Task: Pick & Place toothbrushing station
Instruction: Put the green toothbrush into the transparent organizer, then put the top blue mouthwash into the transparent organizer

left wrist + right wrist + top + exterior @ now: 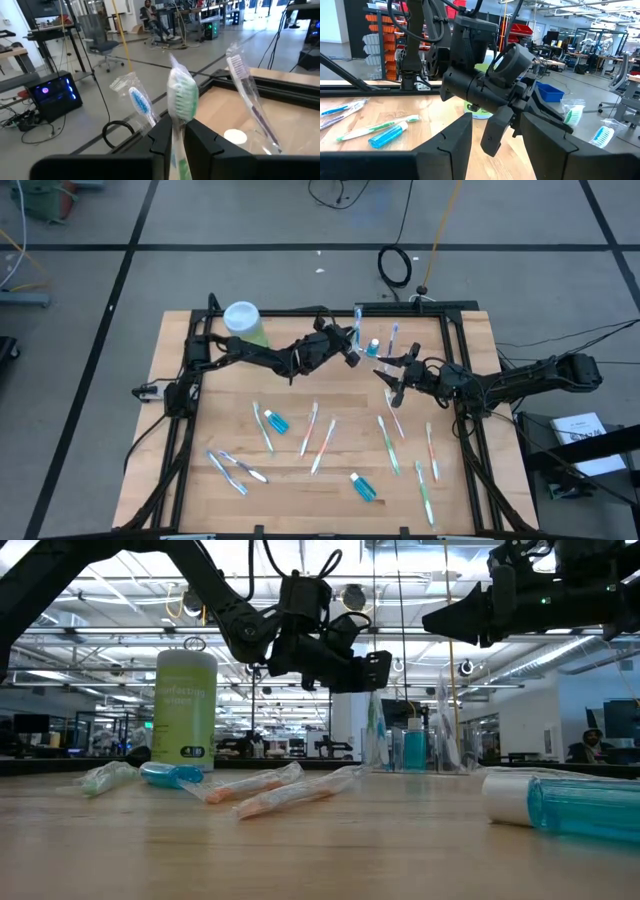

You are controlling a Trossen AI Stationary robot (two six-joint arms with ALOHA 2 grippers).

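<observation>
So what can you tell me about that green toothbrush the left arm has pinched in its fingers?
The green toothbrush has a green-and-white bristled head, sealed in a clear plastic wrapper. It stands upright between the left gripper's two dark fingers, head up, above the table's far edge. Its lower end is in a clear holder. Two more wrapped brushes stand close by.

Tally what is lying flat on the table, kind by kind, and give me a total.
Slim wrapped toothbrushes: 9, as far as the high view shows
Small blue mouthwash bottles: 2
Total: 11
</observation>
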